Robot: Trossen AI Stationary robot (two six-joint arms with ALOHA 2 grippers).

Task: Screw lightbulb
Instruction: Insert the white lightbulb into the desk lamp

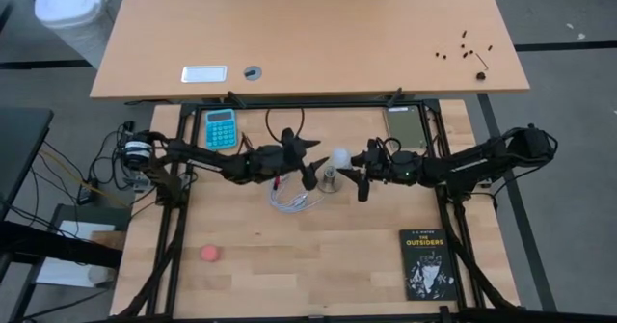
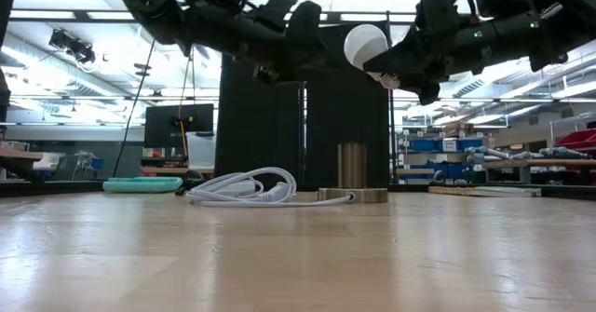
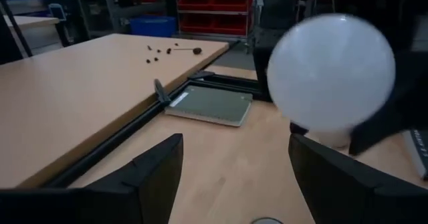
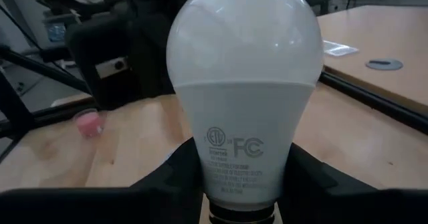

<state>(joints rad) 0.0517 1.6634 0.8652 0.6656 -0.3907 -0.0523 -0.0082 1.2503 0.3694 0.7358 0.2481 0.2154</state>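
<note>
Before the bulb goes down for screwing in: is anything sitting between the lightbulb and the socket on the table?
Nothing visible does. The right hand holds the lightbulb in the air, and the space down to the socket looks free. The white cord lies coiled beside the socket, and the open left hand hovers close on the same side.

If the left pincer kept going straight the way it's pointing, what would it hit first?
Most likely the lightbulb. It hangs just ahead of the open left pincer, held by the right pincer above the socket. Depth is hard to judge, so it might only graze the bulb's side.
</note>
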